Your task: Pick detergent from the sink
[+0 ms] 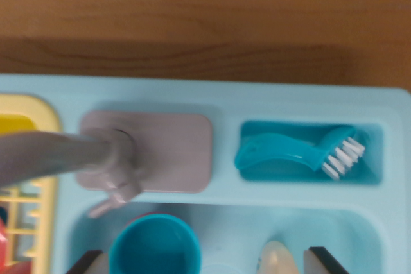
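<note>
Below, the wrist view looks down on a pale blue toy sink unit (pixel 257 97) resting on a wooden tabletop (pixel 192 11), whose bare wood fills the top of the picture. The two fingers (pixel 87 262) show only as dark-edged tips at the bottom edge, set wide apart with nothing held between them. Between those tips, in the basin, stands a teal cup (pixel 154 248) with its open mouth facing up, and just beside it toward the wrist view's right lies a cream rounded shape (pixel 277 260), probably the detergent, cut off by the frame. Behind the basin, a grey faucet (pixel 61 152) rises from a mauve plate (pixel 170 152) and reaches toward the wrist view's left. A teal scrubbing brush (pixel 298 153) with white bristles lies in a small recessed compartment at the unit's far right. A yellow rack (pixel 32 203) sits at the left edge.
</note>
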Available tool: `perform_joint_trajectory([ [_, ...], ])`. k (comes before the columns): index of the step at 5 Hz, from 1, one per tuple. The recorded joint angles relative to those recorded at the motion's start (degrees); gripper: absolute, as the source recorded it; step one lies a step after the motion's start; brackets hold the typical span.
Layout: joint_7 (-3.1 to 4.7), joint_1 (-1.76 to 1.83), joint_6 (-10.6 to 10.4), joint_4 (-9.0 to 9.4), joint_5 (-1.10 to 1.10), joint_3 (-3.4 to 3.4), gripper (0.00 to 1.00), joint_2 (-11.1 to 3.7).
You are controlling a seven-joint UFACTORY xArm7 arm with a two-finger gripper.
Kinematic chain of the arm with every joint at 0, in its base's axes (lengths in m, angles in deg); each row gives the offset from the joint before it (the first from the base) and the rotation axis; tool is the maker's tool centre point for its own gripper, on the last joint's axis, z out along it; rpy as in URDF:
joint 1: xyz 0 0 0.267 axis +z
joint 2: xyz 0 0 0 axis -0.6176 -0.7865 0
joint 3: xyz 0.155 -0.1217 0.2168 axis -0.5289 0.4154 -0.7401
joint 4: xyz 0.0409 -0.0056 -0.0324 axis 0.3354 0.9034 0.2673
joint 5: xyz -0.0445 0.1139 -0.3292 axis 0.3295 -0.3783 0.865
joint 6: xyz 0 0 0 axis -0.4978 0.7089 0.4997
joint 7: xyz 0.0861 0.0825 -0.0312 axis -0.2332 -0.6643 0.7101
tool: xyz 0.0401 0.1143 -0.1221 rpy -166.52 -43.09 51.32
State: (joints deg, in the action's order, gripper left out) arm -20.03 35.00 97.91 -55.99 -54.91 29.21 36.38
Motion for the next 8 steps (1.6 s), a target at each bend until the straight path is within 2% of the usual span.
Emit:
perform_joint_trajectory([
  [1,0.00,0.00,0.00,0.00,0.00,0.00,0.00,0.00],
  [2,1.20,-0.30,-2.65,2.22,-0.33,0.53,0.00,-0.70],
  [3,1.20,-0.30,-2.65,2.22,-0.33,0.53,0.00,-0.70],
  [4,2.37,-0.59,-5.22,4.36,-0.66,1.05,0.00,-1.39],
  [5,2.37,-0.59,-5.22,4.36,-0.66,1.05,0.00,-1.39],
  [6,3.46,-0.87,-7.60,6.35,-0.96,1.53,0.00,-2.02],
  [7,3.46,-0.87,-7.60,6.35,-0.96,1.53,0.00,-2.02],
  [8,4.50,-1.13,-9.91,8.29,-1.25,2.00,0.00,-2.64],
])
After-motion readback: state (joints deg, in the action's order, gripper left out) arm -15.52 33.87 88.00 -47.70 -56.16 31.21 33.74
